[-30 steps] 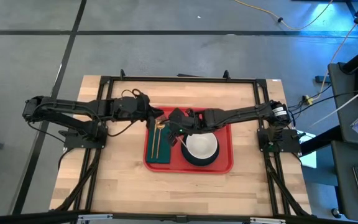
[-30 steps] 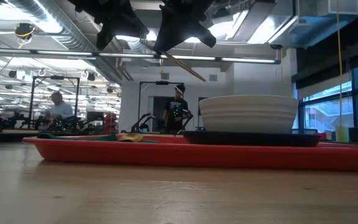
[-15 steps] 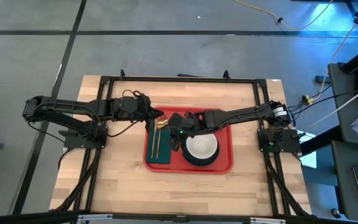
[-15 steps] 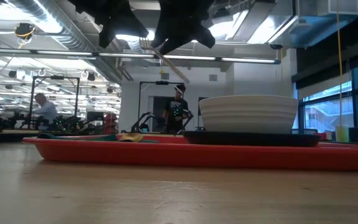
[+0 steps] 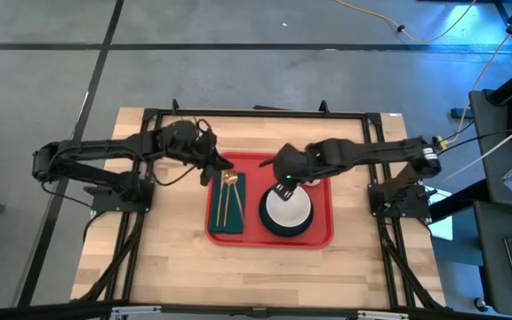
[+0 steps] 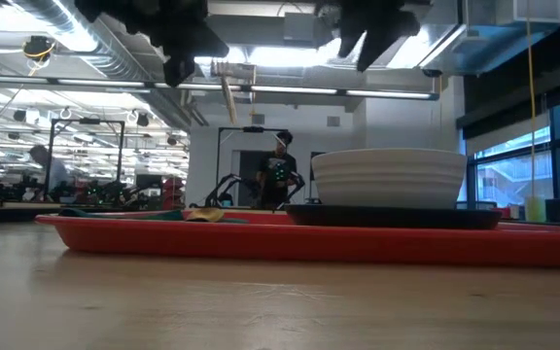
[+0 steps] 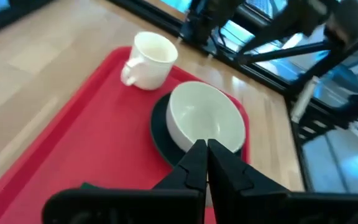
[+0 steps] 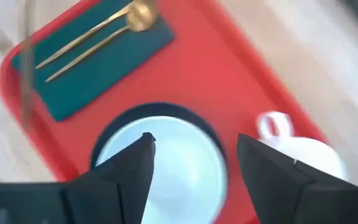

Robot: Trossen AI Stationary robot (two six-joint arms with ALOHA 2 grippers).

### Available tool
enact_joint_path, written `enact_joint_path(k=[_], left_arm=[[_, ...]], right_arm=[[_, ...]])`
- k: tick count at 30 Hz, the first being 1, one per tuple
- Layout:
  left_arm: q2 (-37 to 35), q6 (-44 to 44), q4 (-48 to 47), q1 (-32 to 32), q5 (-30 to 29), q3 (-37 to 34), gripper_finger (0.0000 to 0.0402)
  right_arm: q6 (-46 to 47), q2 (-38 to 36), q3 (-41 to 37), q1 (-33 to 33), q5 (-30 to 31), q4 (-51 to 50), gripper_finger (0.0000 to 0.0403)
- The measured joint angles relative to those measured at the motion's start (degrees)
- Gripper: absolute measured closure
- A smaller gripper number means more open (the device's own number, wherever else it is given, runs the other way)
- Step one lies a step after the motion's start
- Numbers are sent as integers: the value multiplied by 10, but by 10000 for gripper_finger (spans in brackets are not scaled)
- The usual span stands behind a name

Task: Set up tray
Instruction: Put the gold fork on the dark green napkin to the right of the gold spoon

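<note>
Tray [image 5: 320, 233]: lies flat at mid-table between the two arms. Its long axis runs left to right across the table. Being a plain rectangle, it points no particular way.

On it: green cloth [image 5: 225, 218] at the left end with two gold utensils [image 5: 228, 200] lying lengthwise. Beside that, a white bowl [image 5: 288, 212] on a dark plate [image 5: 269, 227]. A white mug [image 7: 149, 59] sits in the far corner.

Left gripper [image 5: 213, 169]: hovers over the tray's far left corner, clamped on a slim utensil [image 6: 227, 92] that hangs below it. Which kind of utensil I cannot make out; the low view shows only a pale stick.

Right gripper [image 5: 284, 182]: fingers spread wide, holding nothing, above the bowl's far rim.

Risks, as I judge them:
- The grip on the utensil looks to be near one end. It could swing or slip on the way down and land across the gold pair, or off the cloth.
- The right gripper is well above bowl and mug, but a low move could knock either.
- Both arms are over the tray's far edge, and a careless crossing might clip the hanging utensil.
</note>
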Motion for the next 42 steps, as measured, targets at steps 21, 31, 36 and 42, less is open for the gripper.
enact_joint_path(k=[21,31,36,42], left_arm=[[245,78,51,147,257,0,400],[260,70,70,163,284,0,400],[256,50,63,174,315,22,400],[256,89,29,174,315,37,400]], right_arm=[[39,-67,-2,47,20,-94,176],[49,-67,-56,47,29,-102,176],[63,-67,-87,47,29,-102,176],[90,-67,-101,47,25,-111,176]])
